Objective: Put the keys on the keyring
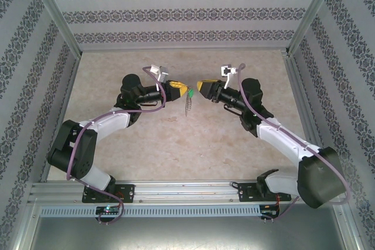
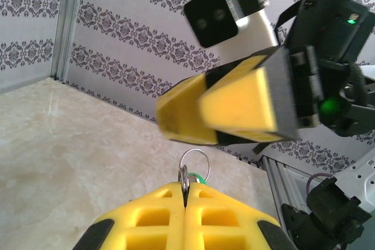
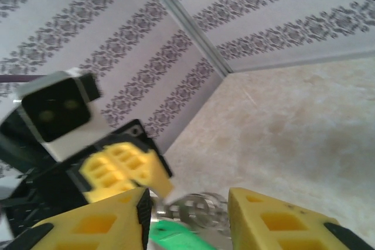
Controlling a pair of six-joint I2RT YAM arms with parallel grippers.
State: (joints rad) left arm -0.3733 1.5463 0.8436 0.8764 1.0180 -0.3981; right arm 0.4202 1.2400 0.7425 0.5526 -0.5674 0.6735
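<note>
My left gripper [image 1: 183, 91] is shut, its yellow fingertips [image 2: 176, 194] pinching metal loops of the keyring [image 2: 186, 177]. A thin silver ring [image 2: 195, 165] stands up from the pinch. The green tag of the keys [image 2: 202, 178] peeks out just behind it. From above, the green tag [image 1: 191, 92] sits at the left fingertips and the dark grey keyring [image 1: 187, 106] hangs below them, off the table. My right gripper [image 1: 200, 86] faces the left one, tip to tip, and is open [image 3: 187, 218]. Blurred metal rings [image 3: 202, 209] and the green tag [image 3: 176, 237] lie between its fingers, apart from both pads.
Both arms meet above the middle of the beige marble-look table [image 1: 176, 144]. Patterned walls [image 1: 176, 16] close in the back and both sides. An aluminium rail [image 1: 176, 191] runs along the near edge by the arm bases.
</note>
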